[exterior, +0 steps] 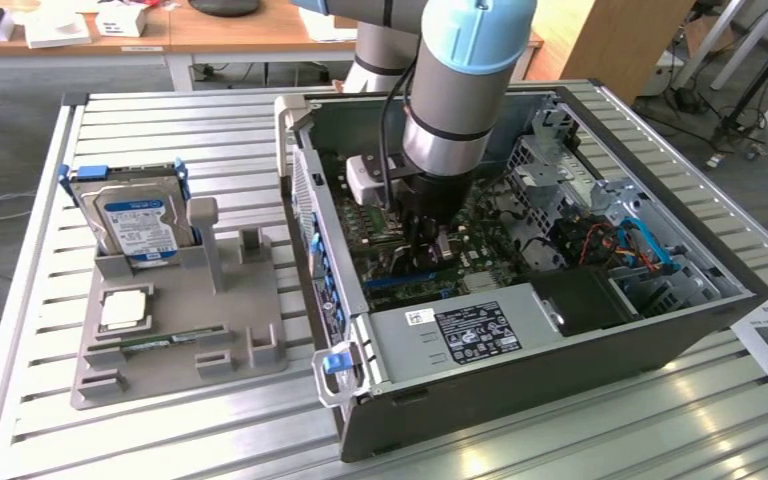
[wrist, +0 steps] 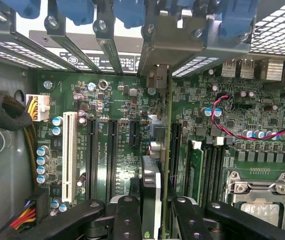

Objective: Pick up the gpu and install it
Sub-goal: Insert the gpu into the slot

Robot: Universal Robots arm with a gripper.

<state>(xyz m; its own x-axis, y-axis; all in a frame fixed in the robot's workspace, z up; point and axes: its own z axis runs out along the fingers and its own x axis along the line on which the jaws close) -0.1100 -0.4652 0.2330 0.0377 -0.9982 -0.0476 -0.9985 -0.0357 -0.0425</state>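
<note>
Inside the open computer case (exterior: 704,290), the robot arm (exterior: 458,90) reaches down to the motherboard (wrist: 107,115), its gripper (wrist: 155,212) pinching the gpu (wrist: 158,165) by its upper edge, the card standing edge-on over a slot. Light, stiff and probably fragile, it seems best gripped along the bare board edges.

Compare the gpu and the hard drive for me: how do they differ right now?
The gpu is inside the case, clamped in the gripper over the motherboard; the hard drive stands outside in the grey holder. The gpu is a thin board seen edge-on; the hard drive is a thick silver block with a blue label. Both stand on edge.
</note>
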